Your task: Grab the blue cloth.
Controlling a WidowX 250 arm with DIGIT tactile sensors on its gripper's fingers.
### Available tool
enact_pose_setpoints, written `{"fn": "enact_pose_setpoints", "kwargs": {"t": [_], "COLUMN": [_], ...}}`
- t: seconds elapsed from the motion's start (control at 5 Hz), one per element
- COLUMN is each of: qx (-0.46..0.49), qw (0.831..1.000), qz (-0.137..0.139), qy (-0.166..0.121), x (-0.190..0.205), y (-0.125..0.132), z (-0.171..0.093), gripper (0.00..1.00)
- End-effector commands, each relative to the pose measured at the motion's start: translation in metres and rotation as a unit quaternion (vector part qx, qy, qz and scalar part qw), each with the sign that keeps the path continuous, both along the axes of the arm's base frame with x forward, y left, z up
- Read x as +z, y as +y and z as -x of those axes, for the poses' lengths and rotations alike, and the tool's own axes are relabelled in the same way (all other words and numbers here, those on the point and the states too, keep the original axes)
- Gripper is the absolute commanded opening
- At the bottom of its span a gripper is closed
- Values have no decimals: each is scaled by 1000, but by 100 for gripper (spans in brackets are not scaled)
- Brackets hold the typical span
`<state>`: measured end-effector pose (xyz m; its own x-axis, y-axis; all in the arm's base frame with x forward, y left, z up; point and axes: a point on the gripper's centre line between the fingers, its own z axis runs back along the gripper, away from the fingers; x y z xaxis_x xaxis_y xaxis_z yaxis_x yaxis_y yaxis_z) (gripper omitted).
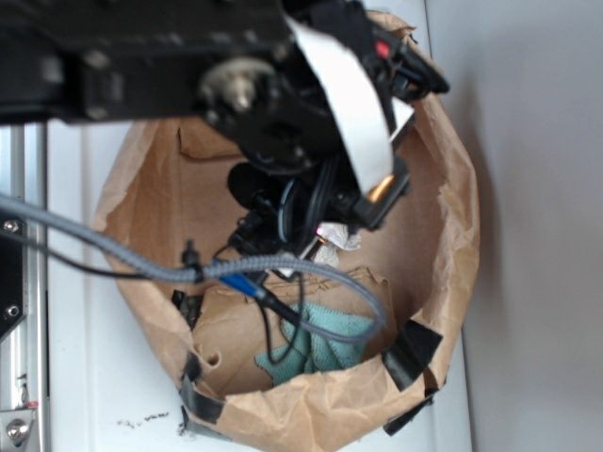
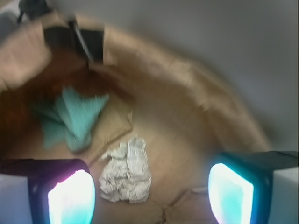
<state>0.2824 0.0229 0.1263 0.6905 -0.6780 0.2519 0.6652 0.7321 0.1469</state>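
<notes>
The blue cloth (image 1: pixel 318 337) (image 2: pixel 72 116), a teal fuzzy rag with pointed corners, lies on the floor of a brown paper bag (image 1: pixel 443 235) near its front wall. My gripper (image 2: pixel 149 193) hangs open above the bag floor, with its two glowing pads (image 2: pixel 70 198) far apart and nothing between them. In the wrist view the cloth lies up and to the left of the gripper, apart from it. In the exterior view the arm (image 1: pixel 283 104) hides the fingers.
An off-white crumpled paper wad (image 2: pixel 127 170) (image 1: pixel 337 243) lies on the bag floor just right of the gripper's left pad. Black tape patches (image 1: pixel 407 353) hold the bag's rim. Grey and black cables (image 1: pixel 179 271) cross over the bag. Bag walls (image 2: pixel 201 88) ring the floor.
</notes>
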Motion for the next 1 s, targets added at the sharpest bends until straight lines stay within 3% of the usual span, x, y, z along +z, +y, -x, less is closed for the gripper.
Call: {"fn": "enact_pose_setpoints", "kwargs": {"t": [0.0, 0.4, 0.6, 0.8], "qx": [-76, -139, -153, -184], "qw": [996, 988, 983, 978], "qz": [-40, 52, 94, 95], "qy": [12, 42, 34, 24], "x": [-39, -42, -32, -35], "y": [-37, -69, -75, -81], "z": [4, -8, -7, -2], "gripper": [100, 100, 100, 100]}}
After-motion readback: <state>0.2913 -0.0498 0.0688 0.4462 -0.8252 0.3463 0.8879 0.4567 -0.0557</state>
